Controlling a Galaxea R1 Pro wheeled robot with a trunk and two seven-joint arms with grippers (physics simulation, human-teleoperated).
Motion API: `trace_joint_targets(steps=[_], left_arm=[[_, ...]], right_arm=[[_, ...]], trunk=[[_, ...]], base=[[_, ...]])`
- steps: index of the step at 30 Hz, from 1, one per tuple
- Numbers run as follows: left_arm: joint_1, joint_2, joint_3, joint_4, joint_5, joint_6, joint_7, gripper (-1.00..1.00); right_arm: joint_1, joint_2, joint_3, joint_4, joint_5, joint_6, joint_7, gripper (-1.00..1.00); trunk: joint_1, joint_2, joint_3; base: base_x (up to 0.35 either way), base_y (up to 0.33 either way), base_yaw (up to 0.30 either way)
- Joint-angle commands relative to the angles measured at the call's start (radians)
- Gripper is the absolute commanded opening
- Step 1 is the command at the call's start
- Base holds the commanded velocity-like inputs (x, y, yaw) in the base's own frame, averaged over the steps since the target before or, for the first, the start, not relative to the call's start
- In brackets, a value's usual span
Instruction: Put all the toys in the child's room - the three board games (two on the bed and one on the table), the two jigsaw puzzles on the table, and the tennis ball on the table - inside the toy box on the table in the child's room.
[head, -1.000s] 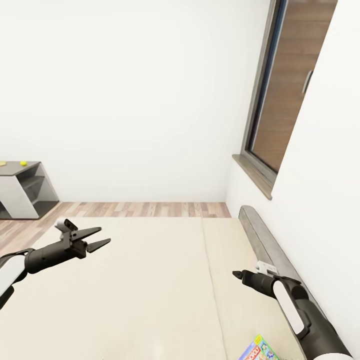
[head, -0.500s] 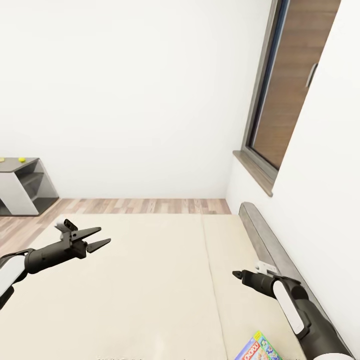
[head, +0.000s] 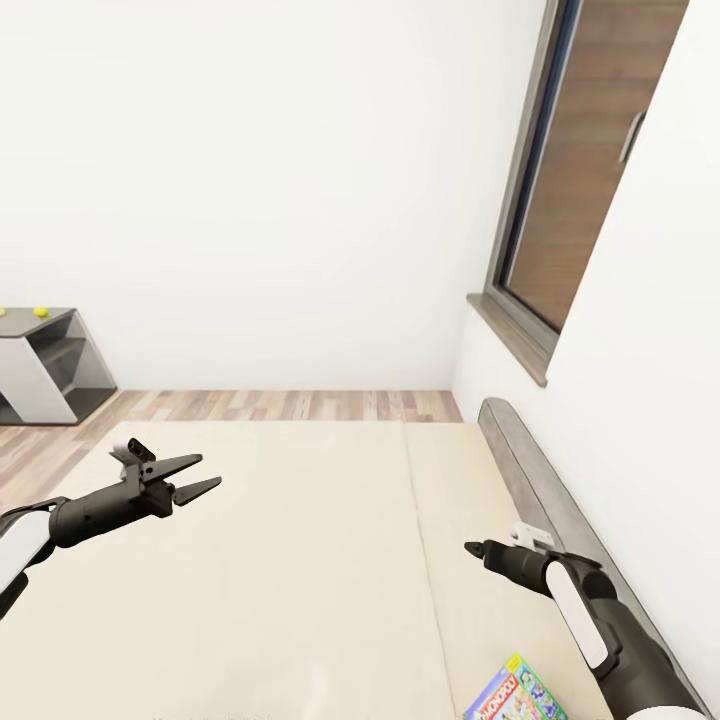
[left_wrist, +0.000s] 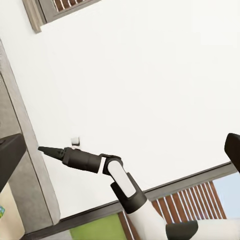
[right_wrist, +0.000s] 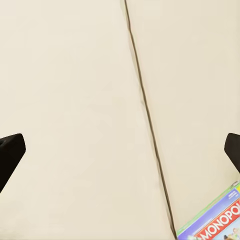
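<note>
Tilted forward over the bed (head: 300, 560) — Monopoly box (head: 515, 695) more exposed; left gripper (head: 190, 478) spread, right gripper (head: 478, 548) unclear — unladen.

Cream bed (head: 300, 560) with dark seam; green-edged, red-lettered Monopoly box (head: 512, 695).

You see one board game (head: 515, 695), the Monopoly box, on one bed (head: 300, 560). Two small yellow things (head: 40, 312) sit on one cabinet (head: 45, 365).

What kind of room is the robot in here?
Most likely a bedroom, perhaps a child's: a wide cream bed with a grey headboard against the wall, a Monopoly box lying on it, wood flooring and a window.
</note>
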Motion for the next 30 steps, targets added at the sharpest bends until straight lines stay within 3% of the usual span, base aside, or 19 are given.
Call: trace_joint_targets(steps=[1,30], left_arm=[[-0.001,0.001,-0.002,0.001,0.002,0.003,-0.003,1.0],[-0.001,0.001,-0.002,0.003,0.001,0.0,0.0,1.0]], right_arm=[[-0.001,0.0,-0.002,-0.001,0.002,0.005,0.004,1.0],[-0.001,0.0,-0.001,0.0,0.002,0.005,0.004,1.0]], trunk=[[0.001,-0.002,-0.004],[0.001,-0.002,-0.051]], base=[[0.0,0.0,0.0],[0.0,0.0,0.0]])
